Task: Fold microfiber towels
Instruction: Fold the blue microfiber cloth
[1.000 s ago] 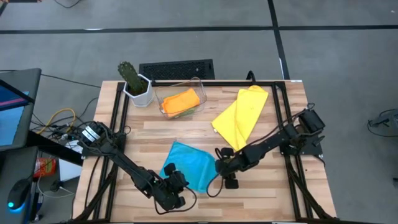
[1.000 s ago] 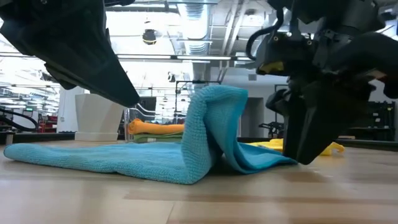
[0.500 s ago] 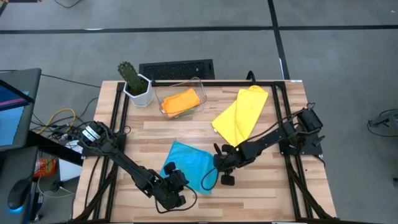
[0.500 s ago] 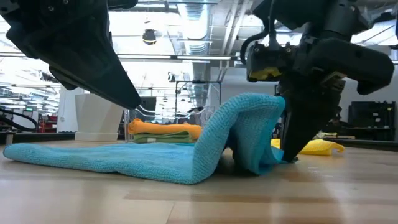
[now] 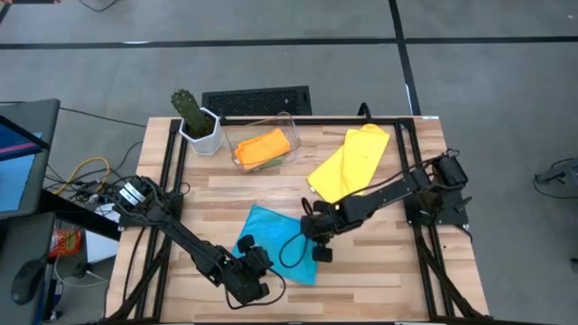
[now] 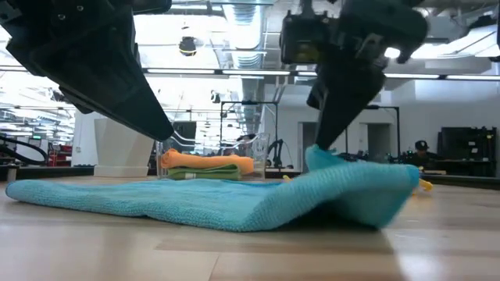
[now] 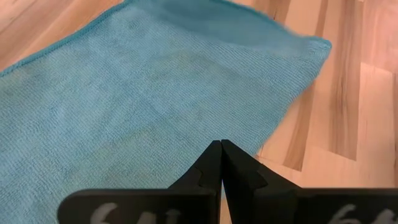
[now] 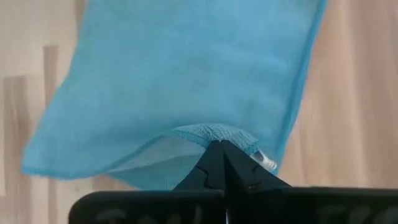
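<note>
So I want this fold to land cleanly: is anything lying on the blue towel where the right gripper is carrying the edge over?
Nothing visible. The right gripper is shut on the light blue towel, whose flat part is bare. The left gripper sits shut at its near edge.

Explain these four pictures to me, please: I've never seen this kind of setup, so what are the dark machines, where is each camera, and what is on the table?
Two dark robot arms work at a wooden table. One picture looks straight down on everything, one looks level across the tabletop, and one comes from each arm's wrist, looking past that arm's own two fingers.

The right claw is shut on an edge of the light blue towel and holds that edge lifted over the cloth. The left claw is shut too, at the towel's near side; it holds nothing.

Farther back lie a yellow towel, spread out, and a clear plastic bin holding a folded orange towel on a green one. Beside the bin stands a potted cactus.
</note>
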`<state>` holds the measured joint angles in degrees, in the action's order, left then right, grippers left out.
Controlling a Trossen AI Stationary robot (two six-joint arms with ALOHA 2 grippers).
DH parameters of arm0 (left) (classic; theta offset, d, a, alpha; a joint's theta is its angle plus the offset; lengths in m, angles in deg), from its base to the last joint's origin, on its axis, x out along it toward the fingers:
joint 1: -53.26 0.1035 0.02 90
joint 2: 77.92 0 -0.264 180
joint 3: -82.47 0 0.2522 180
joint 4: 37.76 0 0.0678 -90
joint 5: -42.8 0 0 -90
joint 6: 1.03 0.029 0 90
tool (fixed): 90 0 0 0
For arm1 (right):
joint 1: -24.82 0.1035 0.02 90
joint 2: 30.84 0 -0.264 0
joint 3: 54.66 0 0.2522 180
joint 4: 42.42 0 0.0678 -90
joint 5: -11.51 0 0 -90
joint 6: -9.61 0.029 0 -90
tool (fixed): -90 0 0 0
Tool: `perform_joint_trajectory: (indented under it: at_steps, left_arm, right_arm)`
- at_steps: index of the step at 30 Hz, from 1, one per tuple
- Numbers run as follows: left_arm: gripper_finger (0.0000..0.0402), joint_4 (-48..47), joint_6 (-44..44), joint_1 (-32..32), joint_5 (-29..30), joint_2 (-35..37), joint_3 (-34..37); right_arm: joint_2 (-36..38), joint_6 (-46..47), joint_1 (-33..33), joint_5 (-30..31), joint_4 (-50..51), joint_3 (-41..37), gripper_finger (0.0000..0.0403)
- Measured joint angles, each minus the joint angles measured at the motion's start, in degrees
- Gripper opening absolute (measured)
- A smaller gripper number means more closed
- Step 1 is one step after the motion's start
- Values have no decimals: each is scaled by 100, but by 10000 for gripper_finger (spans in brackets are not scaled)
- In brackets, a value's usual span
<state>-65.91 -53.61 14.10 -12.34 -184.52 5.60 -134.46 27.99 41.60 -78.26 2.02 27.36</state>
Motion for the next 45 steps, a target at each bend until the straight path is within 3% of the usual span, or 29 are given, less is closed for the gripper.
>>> perform_joint_trajectory:
  at_steps: [11,20,29,42,45]
  left_arm:
    - [0,3,-30,0,-31,0,0]
    - [0,2,-11,-2,-71,0,0]
    - [0,9,-38,-22,-111,0,0]
    - [0,-57,-45,-63,-109,0,-7]
    - [0,-70,-48,-61,-93,0,-7]
  right_arm:
    - [3,-385,-76,-362,468,117,49]
    - [7,-76,199,6,1174,84,144]
    - [12,242,98,-27,1457,84,220]
    - [-741,123,-158,-334,1107,-52,225]
    - [-803,114,-182,-463,1114,-56,205]
